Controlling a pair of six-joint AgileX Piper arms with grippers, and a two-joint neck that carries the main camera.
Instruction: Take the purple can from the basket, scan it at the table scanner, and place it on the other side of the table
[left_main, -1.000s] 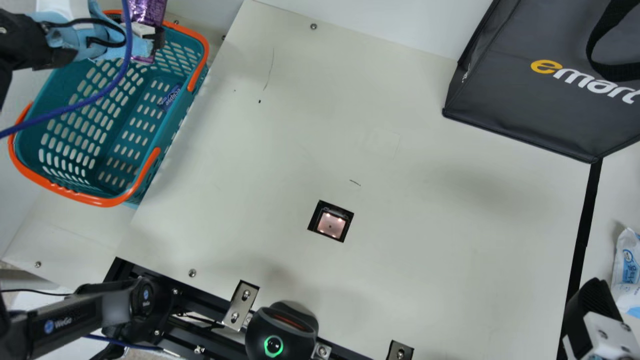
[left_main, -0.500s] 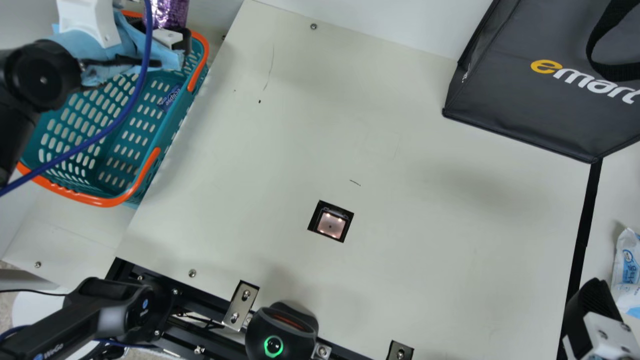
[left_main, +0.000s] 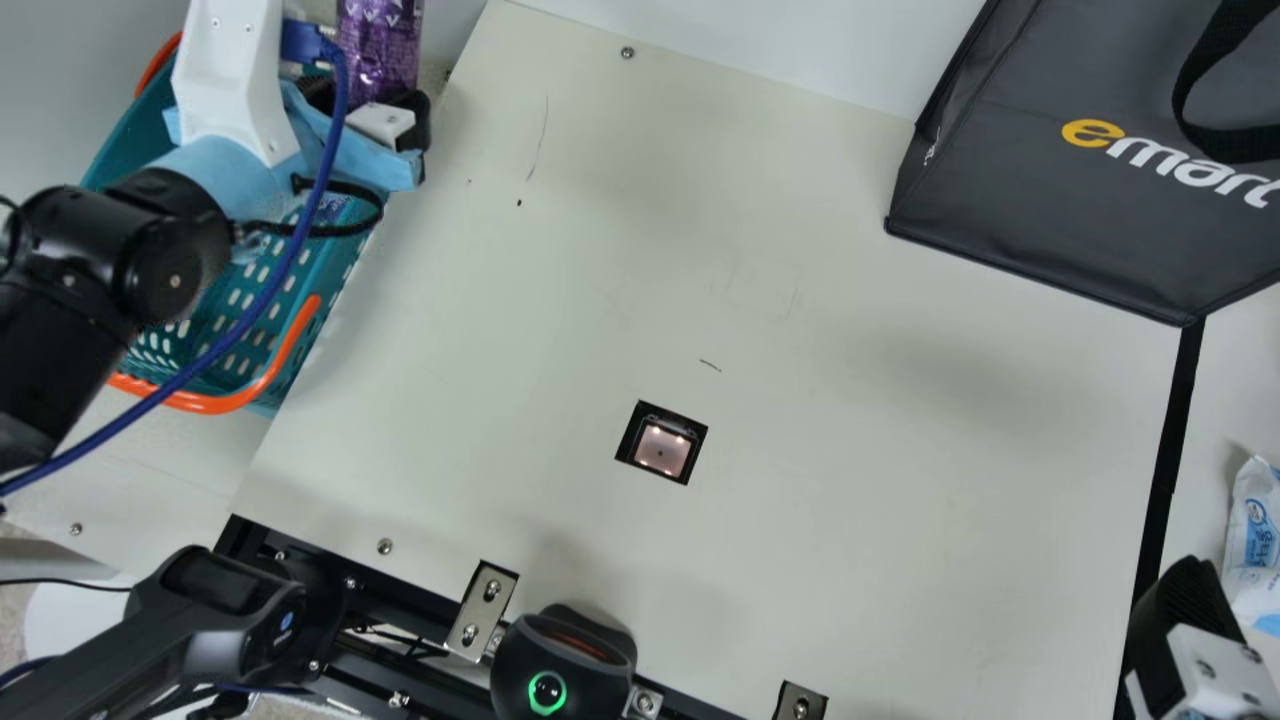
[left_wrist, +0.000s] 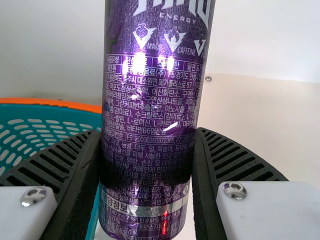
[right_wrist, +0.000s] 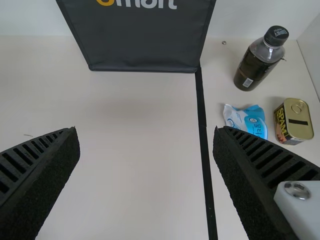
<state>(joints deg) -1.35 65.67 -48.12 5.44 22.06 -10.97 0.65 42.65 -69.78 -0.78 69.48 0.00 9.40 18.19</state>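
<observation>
Pale walls are rising behind a cream table. Over the basket's far end, near the table's corner, the left gripper is grasping the purple can, its ribbed fingers pressing on opposite sides while the can's lower end is sticking out between them. Beneath the left arm, the teal basket is sitting against the table's edge, its orange rim partly showing. A blue cable is hanging across arm and basket.

Farther out, the scanner is glowing pinkish in its square opening in the table. Near the front edge, a black device is showing a green ring. Well apart from the can, the right gripper is waiting empty, fingers spread. A dark bag is standing at the far side, where a black strip is running forward. Beyond that strip, a white-and-blue packet is lying near a tin and a dark bottle.
</observation>
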